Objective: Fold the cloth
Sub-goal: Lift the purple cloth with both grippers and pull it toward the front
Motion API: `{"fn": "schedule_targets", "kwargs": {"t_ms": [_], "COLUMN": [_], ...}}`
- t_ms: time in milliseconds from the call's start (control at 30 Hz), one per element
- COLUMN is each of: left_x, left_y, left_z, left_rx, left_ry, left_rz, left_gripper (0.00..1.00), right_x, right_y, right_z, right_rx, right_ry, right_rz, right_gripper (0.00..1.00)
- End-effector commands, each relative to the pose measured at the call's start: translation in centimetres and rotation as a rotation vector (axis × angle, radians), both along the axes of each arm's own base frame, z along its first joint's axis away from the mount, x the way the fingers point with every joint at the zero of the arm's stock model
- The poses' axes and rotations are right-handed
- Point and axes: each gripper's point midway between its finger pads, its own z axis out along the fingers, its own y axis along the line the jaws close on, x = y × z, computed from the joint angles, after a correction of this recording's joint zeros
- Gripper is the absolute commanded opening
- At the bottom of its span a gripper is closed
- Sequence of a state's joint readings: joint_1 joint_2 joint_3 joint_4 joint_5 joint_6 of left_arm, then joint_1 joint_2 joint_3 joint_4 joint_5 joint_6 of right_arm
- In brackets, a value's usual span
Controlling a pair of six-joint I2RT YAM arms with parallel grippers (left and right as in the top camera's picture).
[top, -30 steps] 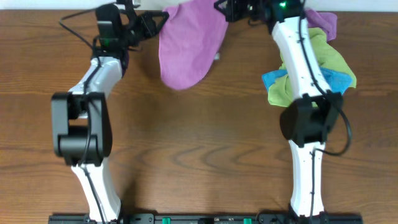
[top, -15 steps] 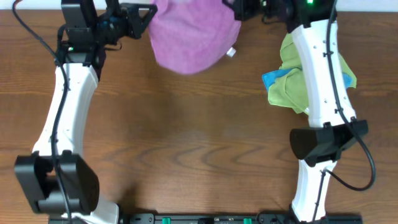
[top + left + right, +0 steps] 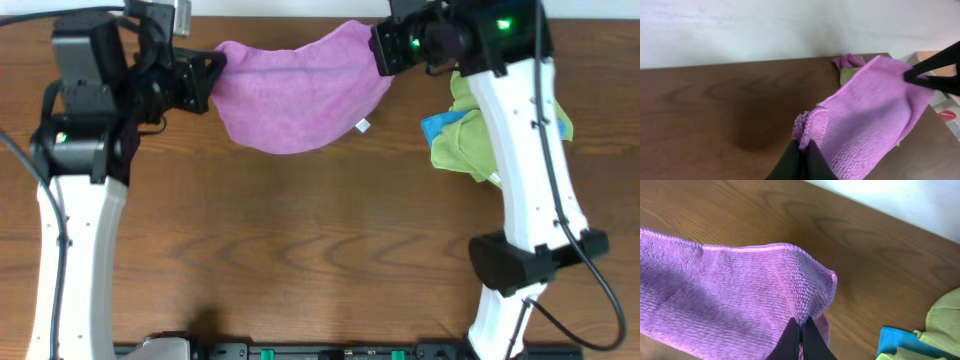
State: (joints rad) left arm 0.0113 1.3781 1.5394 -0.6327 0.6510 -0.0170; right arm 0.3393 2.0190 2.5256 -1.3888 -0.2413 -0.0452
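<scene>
- The left gripper (image 3: 212, 72) has its two fingers pressed together on one top corner of the cloth (image 3: 300, 95). In the left wrist view the purple fabric bunches just above the dark tips.
- The right gripper (image 3: 382, 48) is clamped in the same way on the opposite top corner. The right wrist view shows the fabric pinched between its two tips.
- The cloth is stretched between the two grippers, over the far part of the table (image 3: 300, 260). Its upper edge runs from one gripper to the other and the lower part droops in a round curve. I cannot tell if the lowest part touches the wood.
- A small white tag (image 3: 363, 125) shows at the lower right side of the cloth.
- In the left wrist view a dark shadow lies on the wood beside the held corner.
- To the right of the cloth there is a heap, partly under the right arm (image 3: 530, 170): a green cloth (image 3: 470, 150) with a blue cloth (image 3: 440, 125) in it.
- In the left wrist view a second purple cloth (image 3: 850, 61) lies crumpled near the far edge of the table, beyond the held one.
</scene>
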Motion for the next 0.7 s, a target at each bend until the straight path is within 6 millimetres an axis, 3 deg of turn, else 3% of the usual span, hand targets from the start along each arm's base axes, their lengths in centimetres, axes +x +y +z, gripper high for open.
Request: {"fn": "schedule_targets", "kwargs": {"t_ms": [0,100,200,367,500,667], "left_x": [-1.8,-4.3,-6.1,-8.9,-10.9,-14.1], "left_y": [0.5,0.0,-1.3,-2.7,-2.9,-2.3], "left_z": [1.2,1.6,1.9,0.4,-0.6,-3.6], "left_rx": [0.037,0.047,0.064,0.132,0.131,0.052], "left_ry": [-0.025,-0.01,-0.021,0.001,0.013,0.111], "left_rz": [0.017,-0.002,-0.051,-0.053,-0.03,0.027], "left_gripper": [0.06,0.06,0.06,0.06,0.06,0.06], "right_x": [-1.5,-3.4,-5.1,-8.1,-10.4,-13.8], "right_y": [-0.6,-0.3,0.4,-0.7,-1.8,-2.2], "right_z": [2.6,4.1,4.0,2.3,1.2,-1.9], "right_rx": [-0.001,0.016,0.008,-0.019,-0.024,-0.02], "right_ry": [-0.059,-0.069,-0.048,-0.001,-0.01,0.081], "right_rz": [0.009,0.024,0.053,0.053,0.048,0.026], "right_gripper": [0.01,0.02,0.01,0.01,0.02,0.02]}}
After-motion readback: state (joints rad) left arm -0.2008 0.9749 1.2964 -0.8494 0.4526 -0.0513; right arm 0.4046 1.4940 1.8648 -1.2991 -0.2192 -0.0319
